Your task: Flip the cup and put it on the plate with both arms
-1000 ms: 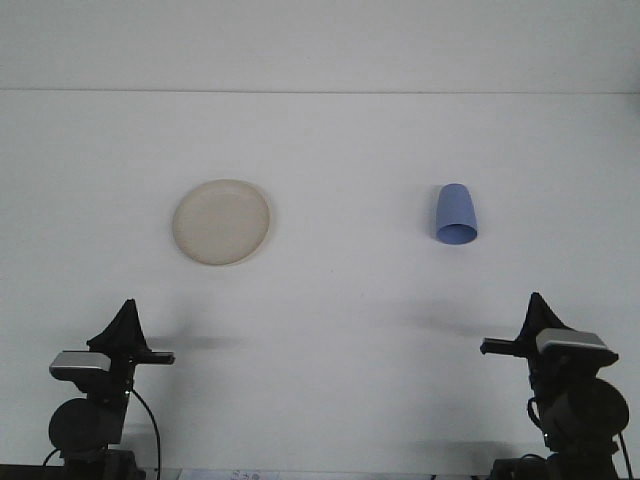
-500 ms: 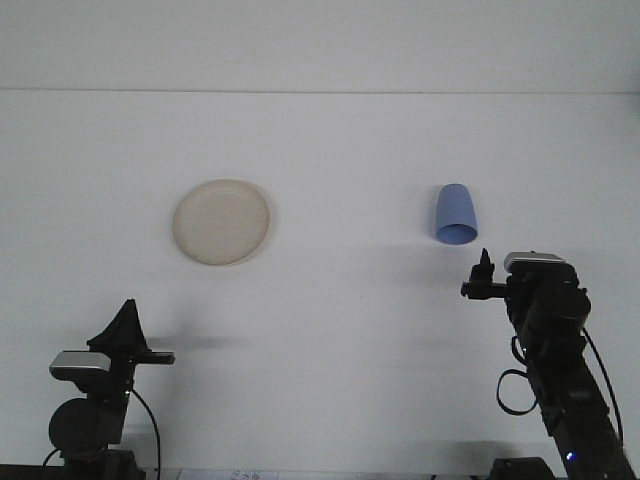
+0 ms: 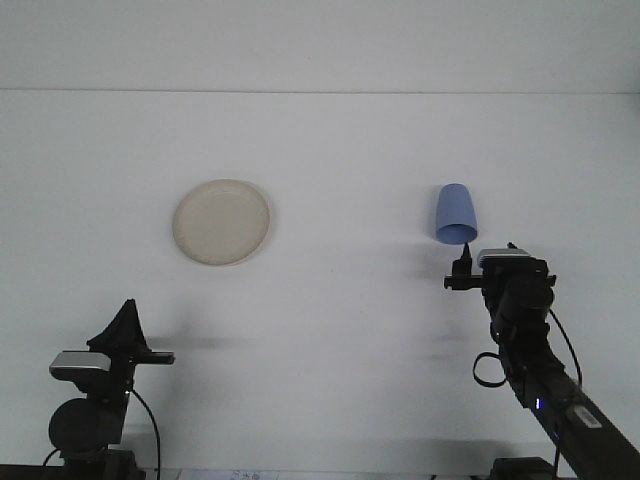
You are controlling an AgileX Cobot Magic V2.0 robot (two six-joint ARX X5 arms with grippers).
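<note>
On white table (image 3: 330, 330): right arm (image 3: 530, 350) extended further forward than half a second ago, right gripper (image 3: 462, 268) now just below blue cup (image 3: 455, 214); jaw state unclear. Left gripper (image 3: 127, 325) unmoved, parked, also unclear. Plate (image 3: 221, 222) well left, unchanged.

Two black jointed arms (image 3: 530, 350), grey wrist camera blocks (silver-topped), looping black cables, small blue light

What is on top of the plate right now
Nothing; the cream plate shows a bare surface. The blue cup sits apart to its right on the table. Beneath the plate is hidden.
</note>
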